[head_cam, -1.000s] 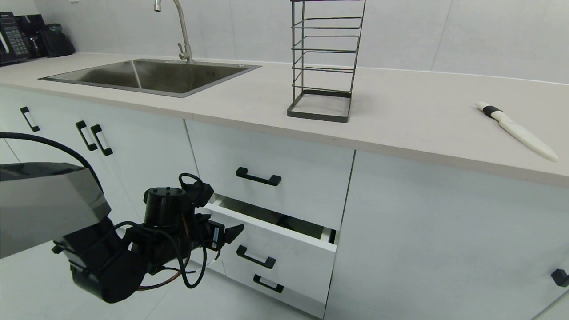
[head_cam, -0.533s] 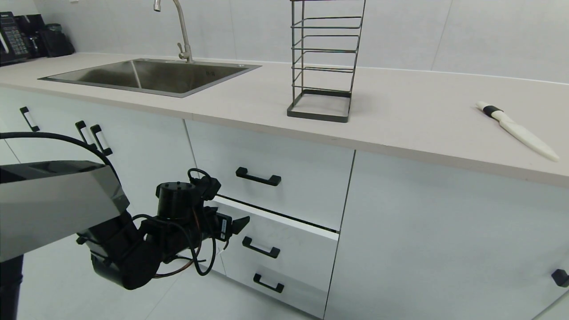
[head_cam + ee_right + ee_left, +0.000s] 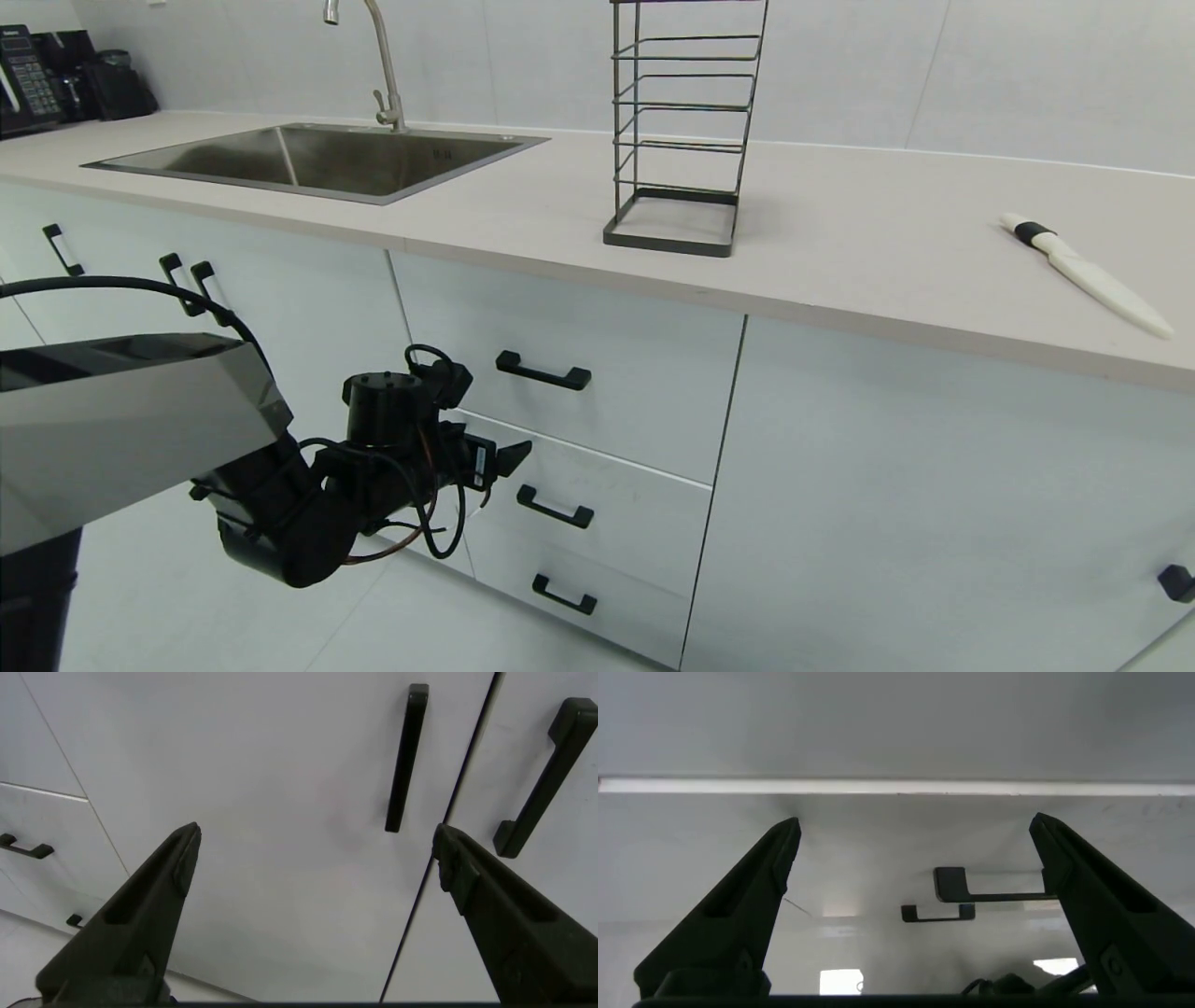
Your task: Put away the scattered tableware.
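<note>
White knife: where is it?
Head view: the white knife lies flat on the countertop at the far right, well right of the wire rack.

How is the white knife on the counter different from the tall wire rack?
The white knife lies flat, while the wire rack stands upright. The knife is white with a black band; the rack is dark all over. The knife is one solid piece; the rack is thin bars with gaps between. Both rest on the countertop, the rack nearer the sink.
</note>
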{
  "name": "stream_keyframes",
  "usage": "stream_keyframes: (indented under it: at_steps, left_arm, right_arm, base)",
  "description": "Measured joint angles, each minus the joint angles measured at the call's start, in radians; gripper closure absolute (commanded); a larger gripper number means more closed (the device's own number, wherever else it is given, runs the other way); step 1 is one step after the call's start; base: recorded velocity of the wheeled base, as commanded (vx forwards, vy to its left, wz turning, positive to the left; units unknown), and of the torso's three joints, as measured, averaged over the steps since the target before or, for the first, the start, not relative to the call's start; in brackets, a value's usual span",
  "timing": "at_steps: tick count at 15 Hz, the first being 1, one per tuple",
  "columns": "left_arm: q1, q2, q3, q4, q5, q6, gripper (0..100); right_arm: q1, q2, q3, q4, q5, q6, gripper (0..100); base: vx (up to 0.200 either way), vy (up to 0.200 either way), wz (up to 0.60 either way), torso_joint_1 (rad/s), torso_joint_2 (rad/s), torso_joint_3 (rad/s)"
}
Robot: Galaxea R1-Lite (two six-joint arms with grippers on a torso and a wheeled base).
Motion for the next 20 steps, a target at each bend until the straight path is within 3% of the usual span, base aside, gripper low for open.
stream_keyframes:
  at_steps: [6,11,20]
  left_arm:
    - [-0.03,-0.085,0.14,-0.005,0.004,0.001,0]
    - [-0.043,-0.411,0.331,0.002,0.002,0.0,0]
    - [0.225,-1.056,0.519,0.005,-0.007,0.01,0]
  right_arm:
    - [0.0,0.0,0.0,0.0,0.0,0.0,0]
    - [0.0,0.0,0.0,0.0,0.0,0.002,0]
    - [0.0,0.0,0.0,0.0,-0.001,0.0,0]
  base:
    - [0.0,0.0,0.0,0.0,0.0,0.0]
    - [0.0,0.0,0.0,0.0,0.0,0.0]
    - [0.0,0.0,0.0,0.0,0.0,0.0]
